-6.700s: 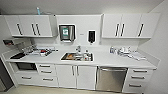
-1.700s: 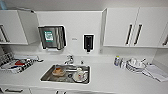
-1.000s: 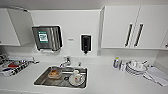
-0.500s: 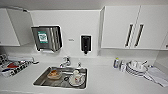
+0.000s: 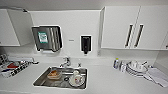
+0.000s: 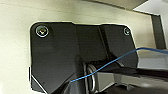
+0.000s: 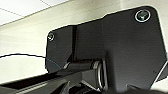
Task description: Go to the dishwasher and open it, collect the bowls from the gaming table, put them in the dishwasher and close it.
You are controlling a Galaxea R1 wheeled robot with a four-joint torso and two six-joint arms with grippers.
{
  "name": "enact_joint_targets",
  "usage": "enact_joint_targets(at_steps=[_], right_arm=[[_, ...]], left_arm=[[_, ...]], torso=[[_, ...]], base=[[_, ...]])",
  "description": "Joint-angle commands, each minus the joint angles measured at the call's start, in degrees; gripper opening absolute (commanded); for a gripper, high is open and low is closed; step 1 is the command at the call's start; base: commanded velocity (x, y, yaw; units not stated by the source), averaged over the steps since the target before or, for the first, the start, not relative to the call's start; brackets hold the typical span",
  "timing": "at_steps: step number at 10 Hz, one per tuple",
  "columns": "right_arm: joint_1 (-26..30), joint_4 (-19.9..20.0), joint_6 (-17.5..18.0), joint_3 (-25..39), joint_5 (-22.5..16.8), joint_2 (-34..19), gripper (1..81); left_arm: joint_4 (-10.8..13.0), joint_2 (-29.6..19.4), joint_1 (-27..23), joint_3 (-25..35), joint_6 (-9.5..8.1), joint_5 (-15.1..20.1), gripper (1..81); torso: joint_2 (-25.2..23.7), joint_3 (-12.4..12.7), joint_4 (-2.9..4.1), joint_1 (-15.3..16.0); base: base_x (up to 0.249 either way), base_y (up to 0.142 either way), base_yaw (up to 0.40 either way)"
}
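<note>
From left to right the tabletop (image 5: 105,82) carries a tray (image 5: 13,67), a sink (image 5: 43,80) with dishes and stacked plates (image 5: 136,68); the dishwasher lies below this view, so I judge its stiff steel door wants a mid-bar grip, and the jaws' state I cannot tell.

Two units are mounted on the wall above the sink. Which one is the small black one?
The soap dispenser, right of the faucet. The other, the paper towel dispenser to its left, is larger, steel-fronted, with a green label.
</note>
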Motion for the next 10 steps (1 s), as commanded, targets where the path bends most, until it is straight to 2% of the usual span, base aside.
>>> enact_joint_targets(at_steps=[1,2,3,4,8,10], right_arm=[[3.2,0.0,0.1,12.8,-3.3,-7.6,81.1],[3.6,-0.2,0.1,18.3,-2.7,-11.5,81.1],[4.1,-0.1,0.1,21.0,-2.6,-14.1,81.1],[4.7,0.0,0.2,24.2,-2.5,-16.9,81.1],[7.2,0.5,1.3,29.2,-2.6,-22.1,81.1],[8.6,0.5,3.2,31.6,-2.6,-25.1,81.1]], left_arm=[[0.2,-4.8,-2.8,6.6,0.04,0.7,81.1],[0.2,-8.6,-2.8,11.9,0.04,0.1,81.1],[0.2,-10.9,-2.8,15.2,0.04,0.1,81.1],[0.2,-13.0,-2.8,18.0,0.04,0.1,81.1],[0.2,-13.6,-2.5,18.4,0.04,0.1,81.1],[0.1,-14.4,-2.4,19.1,0.04,0.1,81.1]], torso=[[-5.6,0.0,0.00,3.6],[-12.7,0.0,0.00,8.2],[-9.1,-2.3,0.00,5.8],[-10.9,-2.5,0.00,6.9],[-18.7,-5.8,0.00,11.8],[-22.7,-7.5,0.00,14.4]], base=[[0.000,0.000,0.000],[0.000,0.000,0.000],[0.000,0.000,0.000],[0.000,0.000,0.000],[0.000,0.000,0.000],[0.000,0.000,0.000]])
